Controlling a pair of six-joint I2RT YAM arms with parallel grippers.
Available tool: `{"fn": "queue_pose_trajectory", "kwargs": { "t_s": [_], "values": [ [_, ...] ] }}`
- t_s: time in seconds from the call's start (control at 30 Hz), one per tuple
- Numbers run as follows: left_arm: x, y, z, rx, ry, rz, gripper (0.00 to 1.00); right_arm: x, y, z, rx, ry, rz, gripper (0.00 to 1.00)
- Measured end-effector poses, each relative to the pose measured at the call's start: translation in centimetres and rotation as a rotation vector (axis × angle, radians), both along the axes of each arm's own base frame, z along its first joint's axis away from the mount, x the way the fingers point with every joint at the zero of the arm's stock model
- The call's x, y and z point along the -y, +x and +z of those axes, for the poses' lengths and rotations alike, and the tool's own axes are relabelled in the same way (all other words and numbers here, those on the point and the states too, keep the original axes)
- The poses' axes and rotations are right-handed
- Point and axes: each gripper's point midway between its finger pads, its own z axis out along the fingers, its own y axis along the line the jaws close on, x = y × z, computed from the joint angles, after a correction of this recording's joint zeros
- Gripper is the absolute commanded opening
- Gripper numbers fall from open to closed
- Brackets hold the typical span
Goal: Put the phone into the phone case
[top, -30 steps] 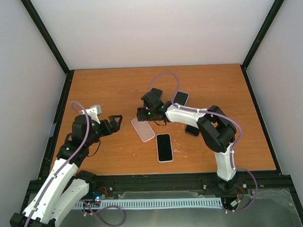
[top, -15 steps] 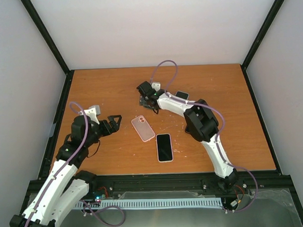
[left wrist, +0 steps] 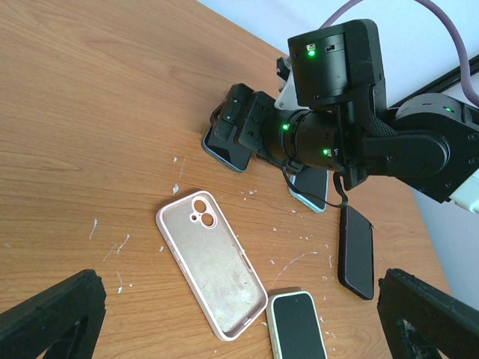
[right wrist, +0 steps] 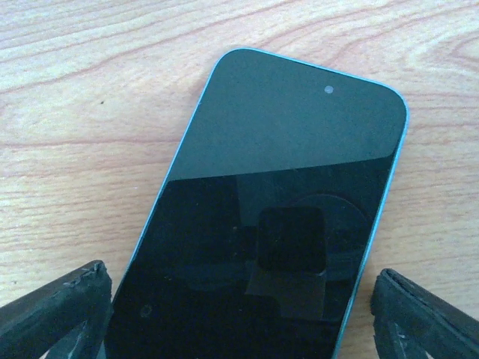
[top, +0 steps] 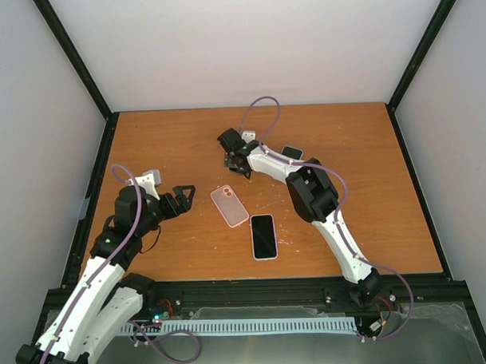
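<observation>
Blue-edged phone [right wrist: 277, 217]: lies flat and screen up on the table [top: 162, 141]; you find it at the upper centre of the overhead view.
Right gripper [right wrist: 241, 313]: jaws spread wide, one fingertip at each lower corner of its wrist view, straddling the Blue-edged phone; you cannot tell whether they touch it.
Phone case [top: 229, 206]: pink, open side up, nothing inside; it sits at the centre of the overhead view, well apart from the Blue-edged phone.
Left gripper [top: 182, 195]: jaws spread, holding nothing; you see it left of the Phone case and apart from it.
White-edged phone [top: 263, 236]: screen up, just below and right of the Phone case.
Second blue phone [left wrist: 310, 188]: partly covered by the right arm in the left wrist view.
Black phone [left wrist: 356, 250]: lies right of the Phone case in that same view.
</observation>
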Motion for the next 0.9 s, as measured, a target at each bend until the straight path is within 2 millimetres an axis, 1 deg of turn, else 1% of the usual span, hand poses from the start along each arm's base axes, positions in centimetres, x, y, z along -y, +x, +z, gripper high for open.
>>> {"fn": "queue_pose_trajectory", "kwargs": {
  "t_s": [0.23, 0.37, 0.47, 0.63, 0.7, 0.8, 0.9],
  "values": [
    [0.0, 0.0, 0.0, -0.002, -0.001, 0.001, 1.0, -0.1, 0.0, -0.2, 0.006, 0.001, 0.019, 0.79],
    [0.0, 0.0, -0.1, -0.003, -0.002, 0.002, 1.0, 0.2, -0.8, -0.1, 0.01, 0.011, 0.054, 0.76],
    [0.0, 0.0, -0.1, -0.004, -0.003, 0.003, 1.0, 0.9, -2.4, 0.0, -0.007, 0.019, 0.096, 0.75],
    [0.0, 0.0, -0.1, -0.005, -0.004, 0.003, 0.99, 2.4, -6.4, 0.0, -0.062, 0.033, 0.182, 0.74],
    [0.0, 0.0, -0.1, -0.007, -0.006, 0.004, 0.99, 3.1, -8.2, -0.1, -0.087, 0.041, 0.216, 0.75],
    [0.0, 0.1, -0.3, -0.015, -0.007, 0.006, 0.99, 3.8, -9.5, -0.2, -0.099, 0.033, 0.246, 0.83],
    [0.0, 0.1, -1.2, -0.037, -0.008, 0.01, 1.0, 3.9, -9.5, -0.1, -0.1, 0.028, 0.244, 0.88]
  ]
}}
